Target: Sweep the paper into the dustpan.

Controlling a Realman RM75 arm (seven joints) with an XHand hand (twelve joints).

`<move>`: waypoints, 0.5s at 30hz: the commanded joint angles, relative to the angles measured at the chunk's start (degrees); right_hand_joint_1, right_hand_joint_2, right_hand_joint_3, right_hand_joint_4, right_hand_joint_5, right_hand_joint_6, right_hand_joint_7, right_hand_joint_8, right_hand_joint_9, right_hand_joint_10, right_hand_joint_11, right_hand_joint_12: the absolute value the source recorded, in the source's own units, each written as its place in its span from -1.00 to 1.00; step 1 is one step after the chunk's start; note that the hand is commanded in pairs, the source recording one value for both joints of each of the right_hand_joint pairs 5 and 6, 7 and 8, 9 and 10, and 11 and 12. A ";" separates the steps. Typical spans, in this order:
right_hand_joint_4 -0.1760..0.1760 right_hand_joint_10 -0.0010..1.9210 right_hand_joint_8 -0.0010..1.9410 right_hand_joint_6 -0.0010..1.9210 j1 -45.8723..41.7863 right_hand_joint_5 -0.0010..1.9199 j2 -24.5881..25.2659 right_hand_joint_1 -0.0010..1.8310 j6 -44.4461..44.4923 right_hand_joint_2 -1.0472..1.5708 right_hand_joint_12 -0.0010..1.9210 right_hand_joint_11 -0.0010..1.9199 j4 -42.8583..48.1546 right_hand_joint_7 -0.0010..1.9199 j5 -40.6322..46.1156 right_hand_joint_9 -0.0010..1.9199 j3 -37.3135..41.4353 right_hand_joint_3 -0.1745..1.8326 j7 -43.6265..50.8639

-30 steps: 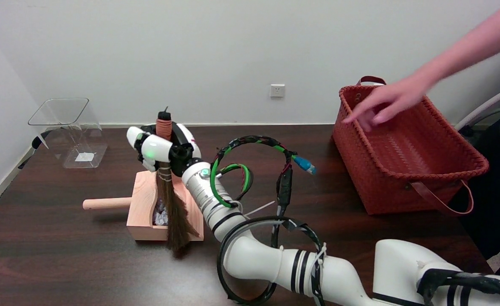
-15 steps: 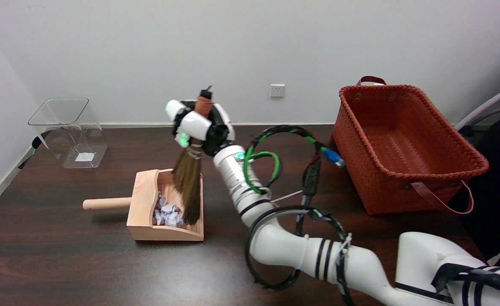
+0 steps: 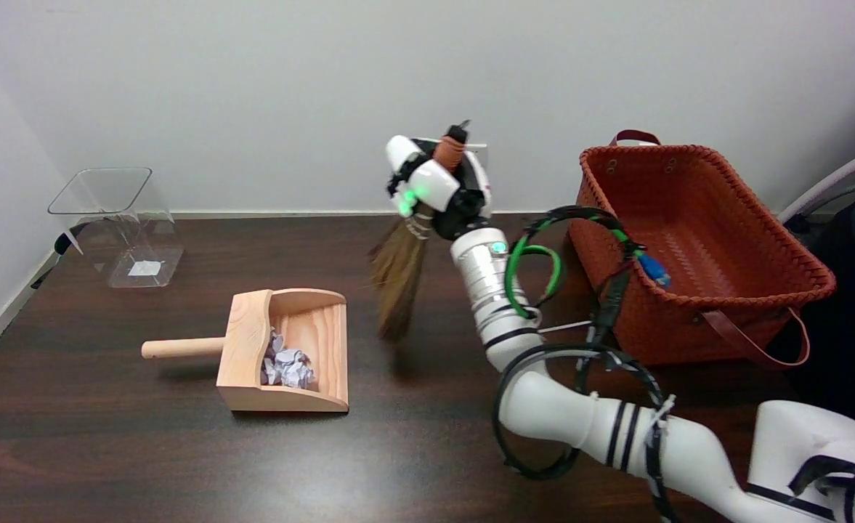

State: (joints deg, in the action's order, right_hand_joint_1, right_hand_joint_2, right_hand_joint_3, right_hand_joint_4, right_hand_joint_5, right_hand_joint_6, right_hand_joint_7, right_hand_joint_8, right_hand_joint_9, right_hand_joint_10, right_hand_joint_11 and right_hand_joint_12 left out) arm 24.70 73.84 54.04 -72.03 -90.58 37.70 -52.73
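The crumpled paper [image 3: 285,362] already lies inside the wooden dustpan [image 3: 247,341], so sweeping looks done, the right hand [image 3: 438,189] gripping the hand broom [image 3: 398,280] above the bench

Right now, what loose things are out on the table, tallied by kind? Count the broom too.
Dustpan: 1
Crumpled paper, in the dustpan: 1 pile, pieces too small to count
Broom, held off the table by the right hand: 1
Basket: 1
Clear box: 1
Total: 5

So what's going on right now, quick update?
Right hand grips broom, raised off table. Crumpled paper sits inside dustpan. Nothing in the way.
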 commanded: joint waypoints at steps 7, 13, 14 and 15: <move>0.00 1.00 0.98 1.00 -4.42 1.00 -9.33 0.12 2.29 0.95 0.85 0.85 -5.37 1.00 -3.68 1.00 1.29 0.20 -1.14; 0.00 1.00 0.98 1.00 -5.61 1.00 -10.62 0.13 2.27 0.98 0.81 0.81 -6.45 1.00 -7.05 1.00 1.31 0.07 -1.30; 0.00 1.00 0.98 1.00 -6.21 1.00 -11.06 0.13 2.10 0.98 0.80 0.80 -7.23 1.00 -7.49 1.00 1.18 0.05 -1.30; 0.00 1.00 0.98 1.00 -6.55 1.00 -11.28 0.13 2.03 0.99 0.80 0.80 -7.67 1.00 -7.65 1.00 1.13 0.04 -1.30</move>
State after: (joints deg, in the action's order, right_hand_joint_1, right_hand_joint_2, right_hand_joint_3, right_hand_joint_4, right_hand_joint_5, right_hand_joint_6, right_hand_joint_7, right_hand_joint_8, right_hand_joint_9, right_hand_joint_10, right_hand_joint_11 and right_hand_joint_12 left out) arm 21.38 66.91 55.97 -76.22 -93.04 39.27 -53.54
